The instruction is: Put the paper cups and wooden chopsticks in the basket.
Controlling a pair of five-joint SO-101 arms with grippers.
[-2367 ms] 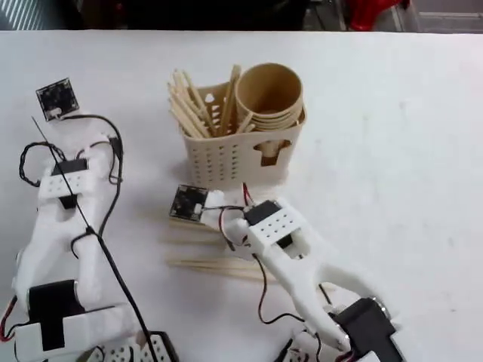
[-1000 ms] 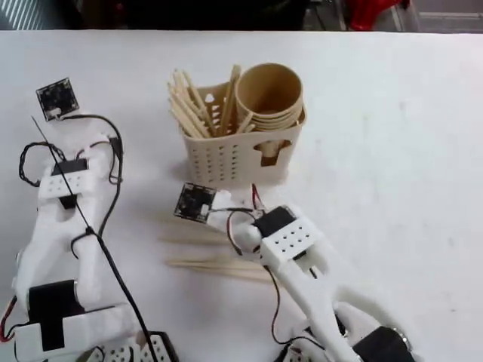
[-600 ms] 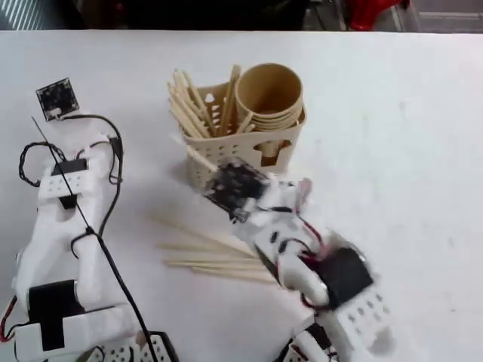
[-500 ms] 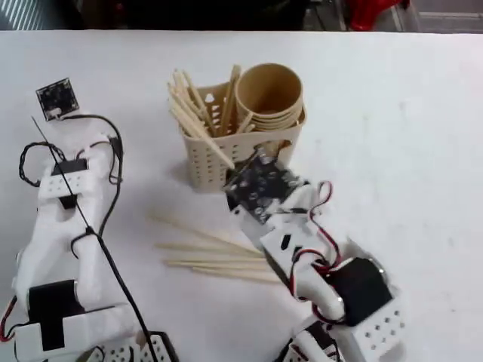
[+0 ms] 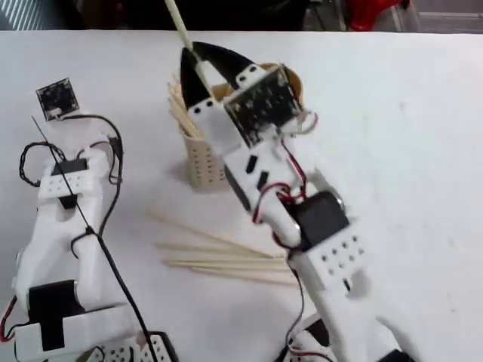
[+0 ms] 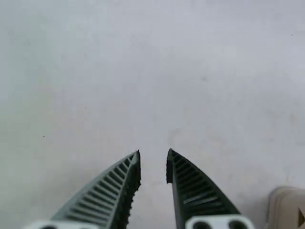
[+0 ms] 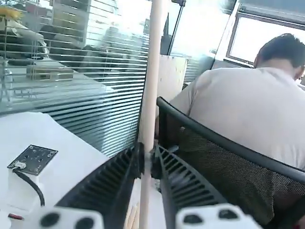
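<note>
Chopstick of pale wood (image 5: 181, 26), clamped in the right gripper (image 5: 195, 64) above the cream perforated plastic basket (image 5: 198, 162) near the white table's (image 5: 407, 113) far edge, stands near upright, top cut off. The arm (image 5: 302, 219) hides most of the basket. Loose wooden chopsticks (image 5: 219, 256) lie crosswise toward the front edge. Left gripper (image 6: 153, 164), slightly parted, grasps nothing.

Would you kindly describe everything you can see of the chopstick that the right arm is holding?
The chopstick is a slim, straight stick of pale, bare wood. It is pinched partway along its length in the right hand, whose dark ribbed jaws are shut on it. It runs on past them both ways. From the high view it is lifted off the table above the basket, leaning somewhat, with its upper end running out of the picture. Its lower end is hidden by the hand.
</note>
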